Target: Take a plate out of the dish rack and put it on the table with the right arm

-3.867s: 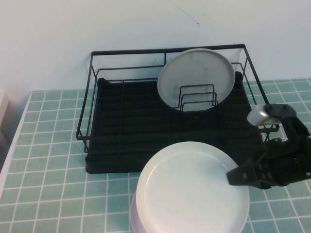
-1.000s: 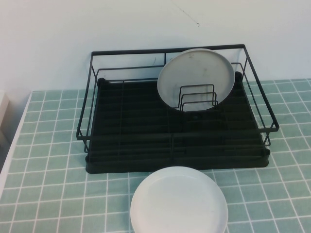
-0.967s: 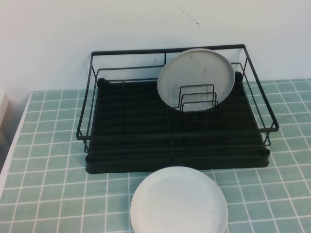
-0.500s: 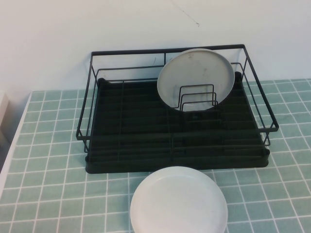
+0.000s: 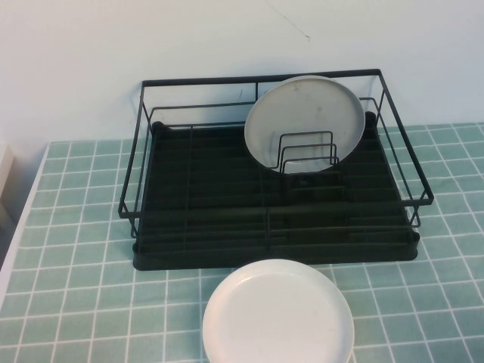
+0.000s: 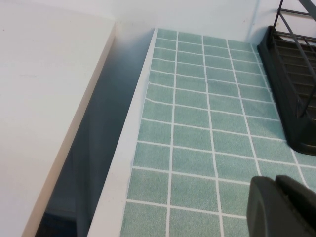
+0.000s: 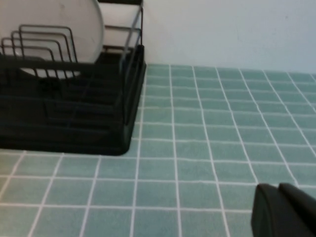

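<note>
The glossy white plate (image 5: 278, 314) lies flat on another plate on the teal tiled table (image 5: 76, 227), just in front of the black wire dish rack (image 5: 272, 197). Neither arm shows in the high view. In the left wrist view my left gripper (image 6: 276, 185) hovers shut and holding nothing over tiles near the table's left edge, with the rack's corner (image 6: 291, 74) beyond it. In the right wrist view my right gripper (image 7: 278, 190) is shut and holds nothing above bare tiles (image 7: 207, 138), to the right of the rack (image 7: 74, 123).
A duller grey-white plate (image 5: 305, 121) stands upright against wire dividers (image 5: 308, 151) at the rack's back right; the right wrist view shows this grey-white plate (image 7: 49, 12) too. A white surface (image 6: 44, 98) lies beyond a gap past the table's white left edge (image 6: 123, 163).
A few seconds ago my right gripper held the white plate above the table's front. Now the plate rests on another plate and the arm has left the high view. Nothing but my right arm moved in the last second.
</note>
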Controlling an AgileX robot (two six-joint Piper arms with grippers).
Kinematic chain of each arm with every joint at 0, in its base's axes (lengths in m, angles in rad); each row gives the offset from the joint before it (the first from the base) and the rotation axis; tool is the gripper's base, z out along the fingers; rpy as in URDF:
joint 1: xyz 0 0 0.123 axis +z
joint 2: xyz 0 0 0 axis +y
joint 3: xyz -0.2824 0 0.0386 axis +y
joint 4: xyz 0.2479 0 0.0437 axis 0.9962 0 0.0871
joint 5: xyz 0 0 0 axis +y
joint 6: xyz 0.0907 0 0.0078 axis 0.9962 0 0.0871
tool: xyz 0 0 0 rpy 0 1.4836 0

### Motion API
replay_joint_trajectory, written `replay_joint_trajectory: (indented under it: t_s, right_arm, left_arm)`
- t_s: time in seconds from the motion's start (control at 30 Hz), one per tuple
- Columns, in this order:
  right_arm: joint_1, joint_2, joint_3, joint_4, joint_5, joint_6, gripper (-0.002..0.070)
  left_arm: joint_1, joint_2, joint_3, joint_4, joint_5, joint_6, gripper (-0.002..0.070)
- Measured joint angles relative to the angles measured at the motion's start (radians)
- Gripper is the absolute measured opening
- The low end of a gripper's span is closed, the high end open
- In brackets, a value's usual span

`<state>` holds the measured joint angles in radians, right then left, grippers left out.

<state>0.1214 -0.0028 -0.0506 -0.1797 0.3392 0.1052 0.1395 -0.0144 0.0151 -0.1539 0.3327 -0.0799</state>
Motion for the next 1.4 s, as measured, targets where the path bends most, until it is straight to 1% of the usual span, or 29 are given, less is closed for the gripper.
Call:
replay_joint_trajectory:
  t_s: [0.13,0.47,0.77,0.93,1.17,1.4]
  right_arm:
    - [-0.045,-0.008,0.064,-0.002,-0.013,0.000,0.0000]
    - [-0.061,-0.008,0.076,-0.024,-0.005,0.000,0.0000]
    - [-0.204,-0.008,0.072,-0.024,0.009,-0.018,0.0000]
    - [-0.213,-0.008,0.072,-0.024,0.009,-0.022,0.0000]
    - [-0.212,-0.008,0.072,-0.004,0.009,-0.087,0.0000]
    - [-0.212,-0.008,0.072,0.004,0.009,-0.105,0.0000]
  left_arm:
    - [0.000,0.000,0.000,0.000,0.000,0.000,-0.0003]
    - [0.000,0.000,0.000,0.000,0.000,0.000,-0.0003]
    - [0.000,0.000,0.000,0.000,0.000,0.000,-0.0003]
    - [0.000,0.000,0.000,0.000,0.000,0.000,-0.0003]
    - [0.000,0.000,0.000,0.000,0.000,0.000,-0.0003]
    - [0.000,0.000,0.000,0.000,0.000,0.000,-0.0003]
